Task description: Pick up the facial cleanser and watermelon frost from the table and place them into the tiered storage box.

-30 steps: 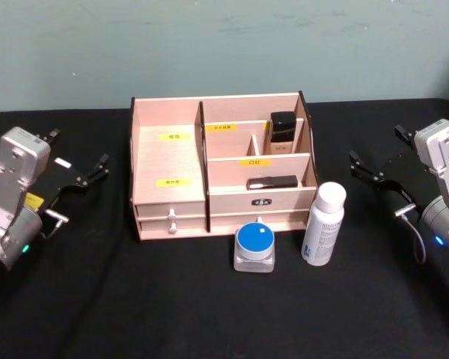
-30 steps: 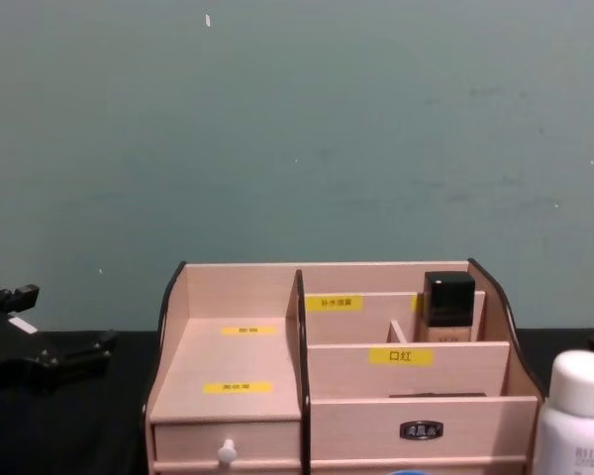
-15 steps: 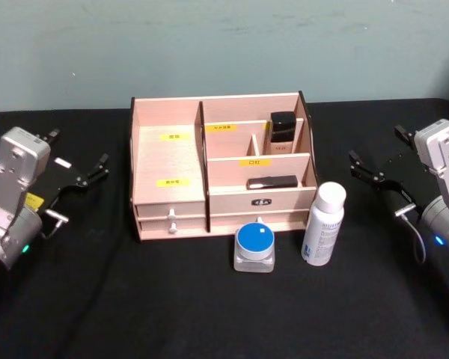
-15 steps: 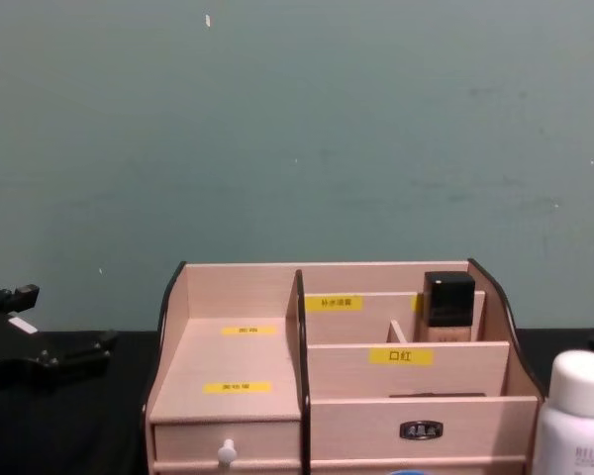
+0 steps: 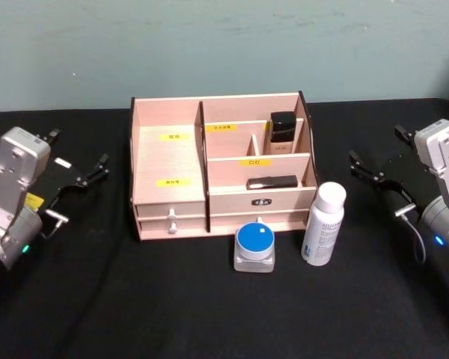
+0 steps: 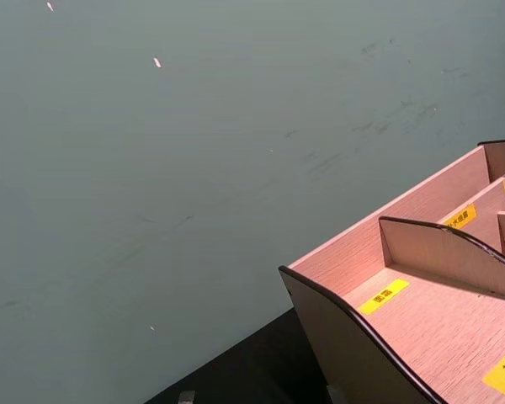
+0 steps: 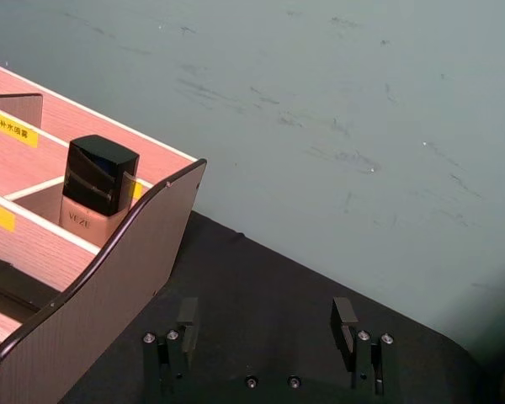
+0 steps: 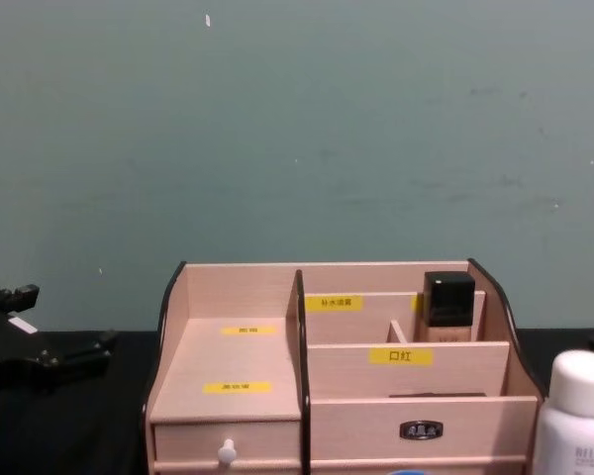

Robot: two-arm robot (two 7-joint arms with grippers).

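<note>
Well, the left gripper (image 5: 77, 149) and right gripper (image 5: 376, 144) hang open, empty, either side of the box (image 5: 168, 161); cleanser (image 5: 323, 224) and blue-lidded jar (image 5: 254, 247) stand on the surface (image 5: 172, 299) just before it.

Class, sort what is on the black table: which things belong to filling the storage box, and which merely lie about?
Job: pale-wood tiered storage box with yellow labels; white capped plastic bottle; squat clear jar with blue lid; left gripper and right gripper, jaws open, parked either side.
Lying about: black-capped beige bottle in the rear compartment; flat black stick in the middle tier.
</note>
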